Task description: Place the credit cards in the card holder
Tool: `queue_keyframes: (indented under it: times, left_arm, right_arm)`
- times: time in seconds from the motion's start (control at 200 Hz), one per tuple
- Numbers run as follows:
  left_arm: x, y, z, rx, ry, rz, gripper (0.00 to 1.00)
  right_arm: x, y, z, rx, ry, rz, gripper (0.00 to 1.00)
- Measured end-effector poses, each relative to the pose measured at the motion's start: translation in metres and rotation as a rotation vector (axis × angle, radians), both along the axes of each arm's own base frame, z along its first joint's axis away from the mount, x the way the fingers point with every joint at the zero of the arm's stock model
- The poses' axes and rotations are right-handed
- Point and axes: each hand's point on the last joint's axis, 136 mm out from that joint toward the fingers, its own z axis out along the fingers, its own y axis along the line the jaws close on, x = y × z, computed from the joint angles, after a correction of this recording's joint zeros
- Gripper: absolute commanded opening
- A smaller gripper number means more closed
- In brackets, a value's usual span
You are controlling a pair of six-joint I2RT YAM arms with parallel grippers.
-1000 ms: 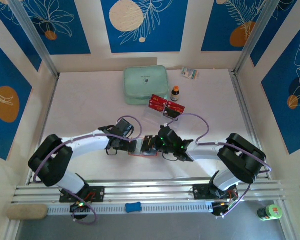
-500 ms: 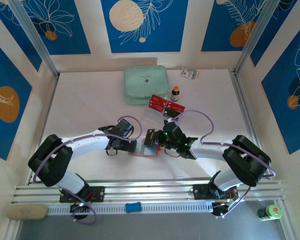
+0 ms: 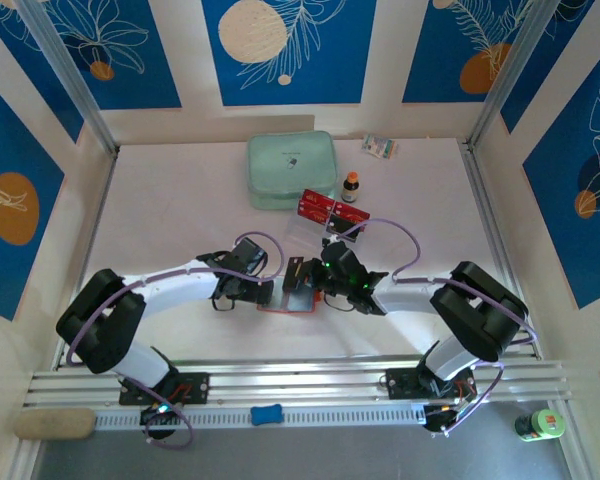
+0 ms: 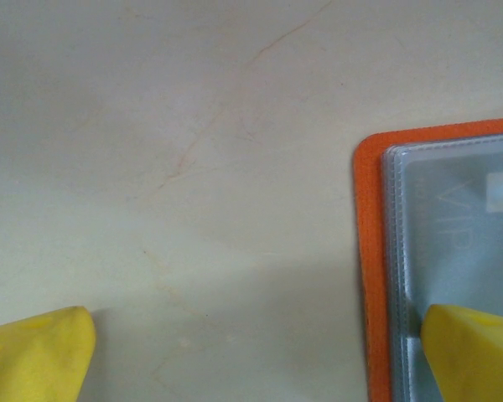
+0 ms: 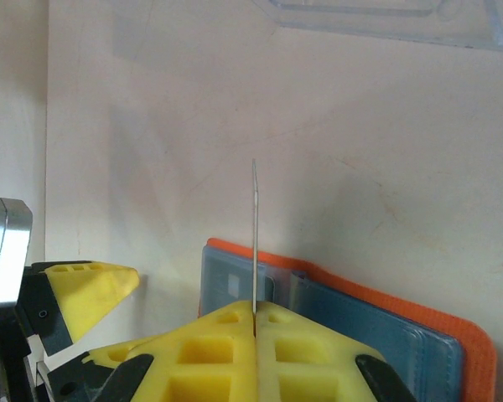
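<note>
The orange card holder (image 3: 284, 302) lies open on the table, grey pockets up (image 4: 461, 226) (image 5: 360, 327). My right gripper (image 3: 308, 279) (image 5: 256, 311) is shut on a black credit card (image 3: 295, 272), seen edge-on and upright (image 5: 255, 226) above the holder's left pocket. My left gripper (image 3: 263, 291) (image 4: 256, 360) stands open at the holder's left edge. One of its yellow fingertips (image 4: 478, 352) rests on the pocket and the other is over bare table. Red credit cards (image 3: 317, 207) (image 3: 349, 216) and a black one stand in a clear plastic rack further back.
The clear plastic rack stands just behind the holder. A mint-green pouch (image 3: 291, 169), a small brown bottle (image 3: 351, 186) and a small packet (image 3: 380, 147) stand at the back. The left gripper's fingertip (image 5: 88, 289) sits close to the held card.
My right gripper has shifted a little left and away from the bases with the card, which now stands more upright over the holder. The left arm has not moved.
</note>
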Motion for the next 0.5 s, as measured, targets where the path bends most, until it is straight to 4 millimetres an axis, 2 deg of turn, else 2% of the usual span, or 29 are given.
queue_keyframes:
  times: [0.5]
  left_arm:
    - [0.0,-0.0001,0.0,0.0,0.0,0.0,1.0]
  right_arm:
    - [-0.0049,-0.0053,-0.0083,-0.006,0.009,-0.003,0.0]
